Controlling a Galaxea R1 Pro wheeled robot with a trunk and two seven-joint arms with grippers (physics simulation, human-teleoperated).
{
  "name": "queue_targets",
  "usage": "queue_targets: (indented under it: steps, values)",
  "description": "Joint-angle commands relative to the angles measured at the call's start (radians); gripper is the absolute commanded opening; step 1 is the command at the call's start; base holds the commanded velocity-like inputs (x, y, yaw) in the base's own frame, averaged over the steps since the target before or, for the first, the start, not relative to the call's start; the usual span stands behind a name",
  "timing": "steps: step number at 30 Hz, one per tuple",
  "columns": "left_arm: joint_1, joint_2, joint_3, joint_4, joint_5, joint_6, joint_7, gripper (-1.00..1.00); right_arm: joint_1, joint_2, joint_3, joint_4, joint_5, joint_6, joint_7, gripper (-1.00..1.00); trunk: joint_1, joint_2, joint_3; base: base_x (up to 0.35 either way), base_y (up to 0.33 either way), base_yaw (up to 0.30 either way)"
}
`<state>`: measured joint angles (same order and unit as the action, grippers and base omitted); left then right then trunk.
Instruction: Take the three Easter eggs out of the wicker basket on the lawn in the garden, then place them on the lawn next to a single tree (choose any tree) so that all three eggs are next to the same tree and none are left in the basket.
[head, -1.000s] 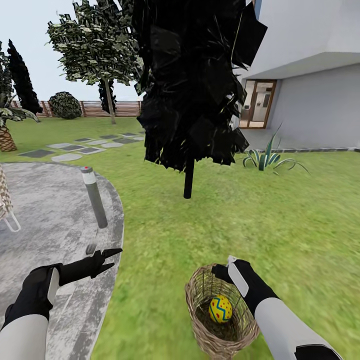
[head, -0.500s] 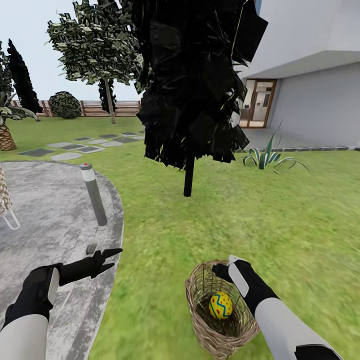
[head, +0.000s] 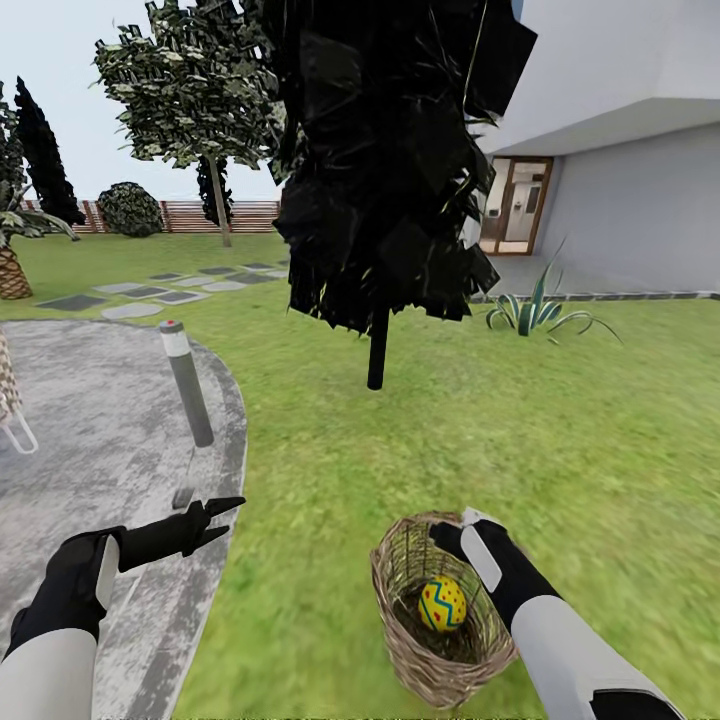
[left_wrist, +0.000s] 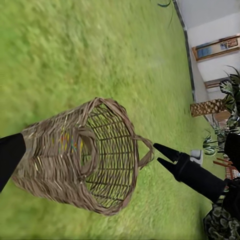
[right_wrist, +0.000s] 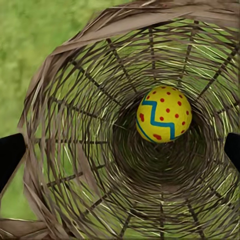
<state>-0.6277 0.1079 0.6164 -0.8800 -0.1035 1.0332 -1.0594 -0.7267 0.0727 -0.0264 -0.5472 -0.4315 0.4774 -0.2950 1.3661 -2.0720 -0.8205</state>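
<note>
wicker first: the wicker basket (head: 440, 610) sits low and right of centre in my head view, on the lawn (head: 520, 430), tipped so its mouth faces up toward the camera. one easter egg (head: 442, 604), yellow with a blue zigzag and red dots, lies inside against the woven wall. i can make out only that one egg.

my right gripper (head: 468, 528) is at the basket's upper right rim in the head view. in the right wrist view i look straight down the basket (right_wrist: 80, 165), with the egg (right_wrist: 164, 114) up and right of the frame's centre, deep near the bottom. the two dark fingers (right_wrist: 10, 155) show at the left and right edges, spread wide, the basket mouth between them and nothing in their grip. the egg lies between the finger lines but well beyond the tips.

my left gripper (head: 222, 516) is at the lower left of the head view, over the edge of the grey paving (head: 90, 420), well apart from the basket. its fingers stand wide open and hold nothing. in the left wrist view my right gripper's fingers point at the basket (left_wrist: 85, 155), close to its loop handle (left_wrist: 145, 152) without touching.

behind, a black-leaved tree (head: 385, 170) fills the upper centre, and a pale-trunked tree (head: 190, 95) stands at the upper left.
</note>
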Motion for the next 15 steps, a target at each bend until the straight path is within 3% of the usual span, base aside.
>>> queue_targets:
  steps: [1, 15]
  values:
    - [-0.001, 0.000, 0.003, 0.000, -0.010, 0.007, -0.010, 1.00, 0.000, 0.001, -0.003, -0.002, -0.009, 0.001, -0.007, 1.00, 0.004, -0.008, -0.004, 0.000, 0.000, 0.000]
    - [-0.001, -0.001, 0.002, 0.000, -0.010, 0.005, -0.010, 1.00, 0.000, 0.001, -0.003, 0.000, -0.009, -0.030, -0.009, 1.00, 0.057, -0.106, -0.048, 0.000, 0.000, 0.000]
